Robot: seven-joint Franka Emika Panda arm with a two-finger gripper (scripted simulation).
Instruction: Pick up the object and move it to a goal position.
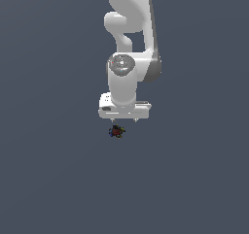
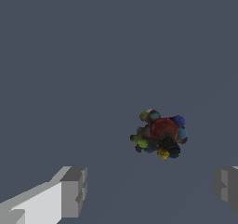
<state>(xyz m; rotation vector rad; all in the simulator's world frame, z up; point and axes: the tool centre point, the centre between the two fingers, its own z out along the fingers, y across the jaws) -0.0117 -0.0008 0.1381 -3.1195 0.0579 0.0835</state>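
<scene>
The white arm (image 1: 130, 43) hangs over a plain grey-blue surface (image 1: 53, 170), wrist pointing straight down, with the tool (image 1: 124, 121) at its lower end. In the exterior view only two short finger stubs show under the tool's flat white body, spaced well apart. The wrist view confirms it: the two grey fingertips (image 2: 74, 190) sit at opposite edges of the picture with a wide gap of bare surface between them, so the tool is released and grips nothing. The object (image 1: 116, 131) is a small dark lumpy clump with a red blob at its centre and blue, yellow, green and pale blobs around the rim; it is much smaller than the tool. In the exterior view it lies just below the tool, a little nearer the finger on the exterior view's left than the other, with a thin strip of grey showing between it and the fingertips. In the wrist view the object (image 2: 159, 134) lies ahead of the line joining the fingertips, not between them, and closer to the finger that is only partly in frame. No contact between tool and object is visible. Whether the object rests on the surface cannot be told.
</scene>
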